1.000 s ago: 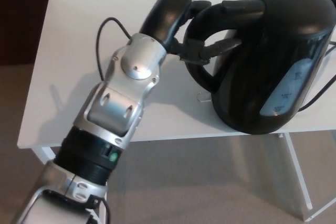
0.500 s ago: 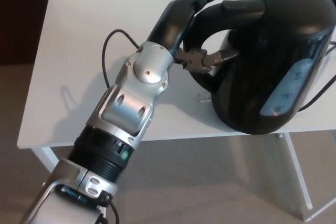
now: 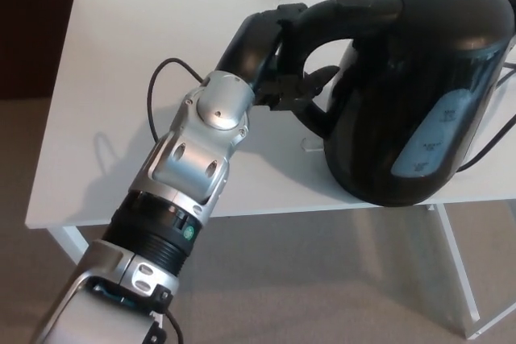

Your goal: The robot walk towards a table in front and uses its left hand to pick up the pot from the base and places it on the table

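Kettle (image 3: 419, 94), black and rounded, stands on the right part of the white table (image 3: 121, 46), close to the front edge; its body is upright or very nearly so, and its handle (image 3: 330, 12) loops out from the top on the side facing the robot's left arm, then runs down to the body. I cannot make out the base beneath it as a separate thing; the dark bottom rim hides any line between them.

The left hand (image 3: 270, 50) is on that handle; the palm lies against the outside of the loop and the fingers (image 3: 300, 86) reach through the opening from the side, curled round the grip. It looks to me like a closed hold on the handle, though how firm it is I cannot say. The right hand does not show at all.

So the kettle lies directly to the right of the hand, touching it, and the coming move is, as I judge it, a straight lift upward and then a carry to the left, where the table top is bare. A dark cord (image 3: 488, 147) runs off behind the kettle's right side; a thin black cable (image 3: 153, 98) loops beside the silver forearm (image 3: 189, 167).

Below the front edge is beige carpet (image 3: 322, 279); a dark brown panel (image 3: 32, 22) stands beyond the table's left end.
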